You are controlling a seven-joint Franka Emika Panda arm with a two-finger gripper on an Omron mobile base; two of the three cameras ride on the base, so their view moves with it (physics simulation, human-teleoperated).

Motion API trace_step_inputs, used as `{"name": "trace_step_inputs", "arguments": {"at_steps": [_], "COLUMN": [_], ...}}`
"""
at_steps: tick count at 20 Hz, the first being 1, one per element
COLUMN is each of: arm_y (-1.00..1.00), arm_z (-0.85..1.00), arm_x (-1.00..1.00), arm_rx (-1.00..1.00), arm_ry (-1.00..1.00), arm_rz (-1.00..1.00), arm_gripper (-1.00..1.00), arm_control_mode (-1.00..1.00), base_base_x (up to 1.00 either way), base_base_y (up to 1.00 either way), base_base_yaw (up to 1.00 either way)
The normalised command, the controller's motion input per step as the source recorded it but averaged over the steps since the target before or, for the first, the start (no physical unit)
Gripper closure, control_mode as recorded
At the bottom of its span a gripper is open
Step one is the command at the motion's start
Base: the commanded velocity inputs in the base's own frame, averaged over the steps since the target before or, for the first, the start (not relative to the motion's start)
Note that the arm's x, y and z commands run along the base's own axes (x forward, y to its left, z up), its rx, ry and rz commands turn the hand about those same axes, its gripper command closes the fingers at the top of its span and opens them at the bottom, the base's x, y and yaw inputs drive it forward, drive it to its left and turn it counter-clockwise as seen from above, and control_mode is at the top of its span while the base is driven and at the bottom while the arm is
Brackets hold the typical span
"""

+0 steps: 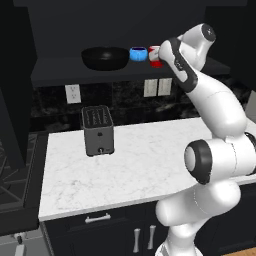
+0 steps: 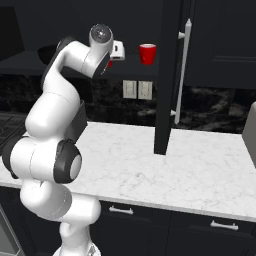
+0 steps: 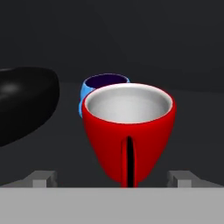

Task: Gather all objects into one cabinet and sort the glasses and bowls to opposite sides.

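Red and glossy, the small cylindrical cup with the pale grey inside (image 3: pixel 129 131) stands upright directly ahead of the gripper (image 3: pixel 114 178), centred between the two finger tips, which rise well apart on either side of its base and touch nothing; the pincer is spread wide and holds nothing. The cup's long axis runs vertical, its thin handle facing the hand, so a straight push forward would, as I judge it, bring the fingers around its lower body. It rests on the dark shelf board of the black open-fronted wall cabinet (image 1: pixel 60 70). Just behind the cup, partly hidden by it, sits the small bright blue bowl with a dark inside (image 3: pixel 98 85); whether the two touch cannot be told. To the left of both on that board lies the wide shallow glossy black bowl (image 1: pixel 105 58), just beside the blue one. In the right base view a second small red cup (image 2: pixel 147 53) stands upright on the shelf, well apart to the right of the hand. Below, on the white marble counter (image 1: pixel 150 160), a grey toaster (image 1: pixel 97 130) stands away from the shelf items.
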Motion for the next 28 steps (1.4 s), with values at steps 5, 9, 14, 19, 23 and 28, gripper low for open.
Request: {"name": "trace_step_inputs", "arguments": {"at_steps": [5,9,14,19,23,28], "arm_y": [0.0,0.0,0.0,0.0,0.0,0.0], "arm_z": [-0.01,0.0,-0.01,0.0,0.0,0.0], "arm_x": [0.02,0.14,0.25,0.14,0.0,-0.01], "arm_rx": [0.0,0.0,0.0,0.0,0.0,0.0], "arm_ry": [0.0,0.0,0.0,0.0,0.0,0.0], "arm_rz": [0.0,0.0,0.0,0.0,0.0,0.0], "arm_gripper": [-1.0,-1.0,-1.0,-1.0,1.0,1.0], "arm_control_mode": [-1.0,-1.0,-1.0,-1.0,-1.0,-1.0], "base_base_x": [0.0,0.0,0.0,0.0,0.0,0.0], "base_base_y": [0.0,0.0,0.0,0.0,0.0,0.0], "base_base_yaw": [0.0,0.0,0.0,0.0,0.0,0.0]}}
